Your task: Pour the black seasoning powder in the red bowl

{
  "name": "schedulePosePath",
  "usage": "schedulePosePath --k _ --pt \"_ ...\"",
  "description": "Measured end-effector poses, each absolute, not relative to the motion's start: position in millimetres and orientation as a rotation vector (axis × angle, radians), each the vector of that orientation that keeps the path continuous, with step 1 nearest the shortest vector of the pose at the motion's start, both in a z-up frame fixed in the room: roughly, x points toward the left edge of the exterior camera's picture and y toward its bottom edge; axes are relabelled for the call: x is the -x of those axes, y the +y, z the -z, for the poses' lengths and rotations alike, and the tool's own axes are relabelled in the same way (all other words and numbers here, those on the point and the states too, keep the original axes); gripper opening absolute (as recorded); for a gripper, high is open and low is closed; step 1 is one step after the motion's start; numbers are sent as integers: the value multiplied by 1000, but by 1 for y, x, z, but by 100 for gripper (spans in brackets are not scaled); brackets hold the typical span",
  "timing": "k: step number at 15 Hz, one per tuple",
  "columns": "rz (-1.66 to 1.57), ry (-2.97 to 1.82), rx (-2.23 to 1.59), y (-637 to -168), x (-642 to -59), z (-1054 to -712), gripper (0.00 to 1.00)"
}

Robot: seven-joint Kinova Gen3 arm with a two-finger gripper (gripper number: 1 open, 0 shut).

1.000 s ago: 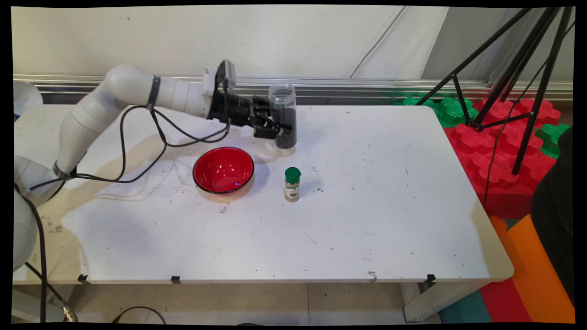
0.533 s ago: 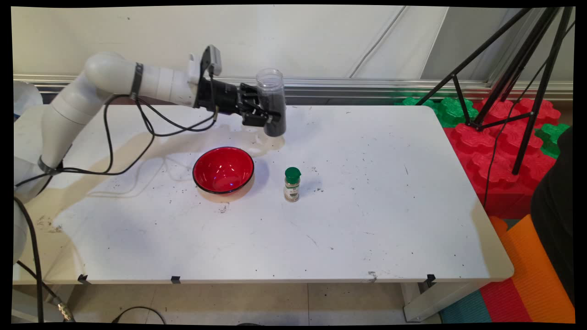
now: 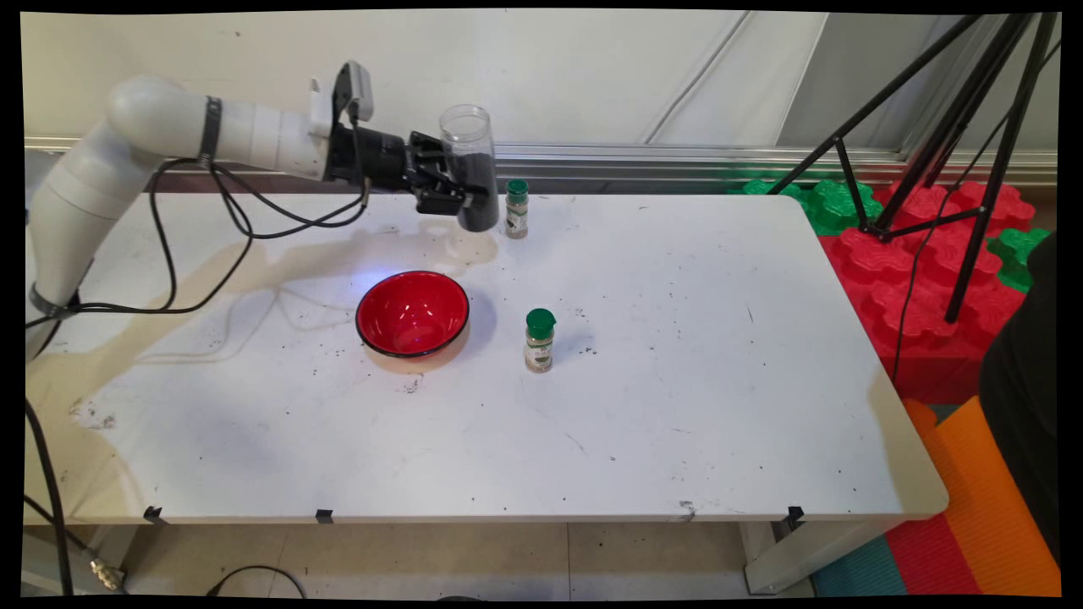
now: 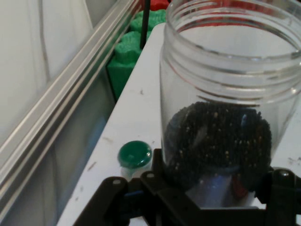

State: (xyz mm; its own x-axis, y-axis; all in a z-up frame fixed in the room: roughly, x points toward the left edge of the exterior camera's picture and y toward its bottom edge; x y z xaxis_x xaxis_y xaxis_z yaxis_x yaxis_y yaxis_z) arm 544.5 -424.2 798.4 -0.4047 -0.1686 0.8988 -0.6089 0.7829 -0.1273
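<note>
**Jar carried up and toward the far-left of the tabletop**

A scuffed white tabletop (image 3: 677,406) stands before a pale wall with a metal rail along its foot; red and green foam blocks (image 3: 922,254) and a black tripod (image 3: 964,152) sit off the right edge; a second or so ago the tool held the jar low, just above the surface behind the bowl, and now it holds it higher and further toward the far-left corner, so the lift has gone on across all three moments.

The tool (image 3: 461,190) is pinched on a clear open-mouthed jar (image 3: 470,165), gripping its lower part; the jar stands close to upright, lidless, its lower half dark with fine black grains; in the hand view the jar (image 4: 225,117) fills the right half of the frame, the black linkage clasping its base on both sides.

The move has uncovered a small green-capped spice bottle (image 3: 516,208) at the far edge, just beside the jar; it was hidden behind the jar earlier, not newly placed; the hand view shows its cap (image 4: 135,154) from above, low and left of the jar.

The red bowl (image 3: 412,315) rests mid-tabletop, nearer than the jar and well below it; a second green-capped bottle (image 3: 539,340) stands just right of the bowl; neither has shifted; nothing has spilled from the jar that I can see.
</note>
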Motion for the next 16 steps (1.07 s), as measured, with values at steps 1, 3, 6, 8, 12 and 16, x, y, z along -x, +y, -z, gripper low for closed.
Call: schedulePosePath --k 1,3,6,8,12,16 --pt "-559 -1965 -582 -421 -549 -801 0" --pt "-582 -1972 -571 -416 -555 -804 0" --pt "-624 -1996 -551 -408 -566 -804 0" --pt "-654 -2015 -538 -403 -572 -802 0" --pt "-703 -2053 -502 -395 -577 -798 0" --pt "-755 -2091 -443 -390 -579 -794 0"
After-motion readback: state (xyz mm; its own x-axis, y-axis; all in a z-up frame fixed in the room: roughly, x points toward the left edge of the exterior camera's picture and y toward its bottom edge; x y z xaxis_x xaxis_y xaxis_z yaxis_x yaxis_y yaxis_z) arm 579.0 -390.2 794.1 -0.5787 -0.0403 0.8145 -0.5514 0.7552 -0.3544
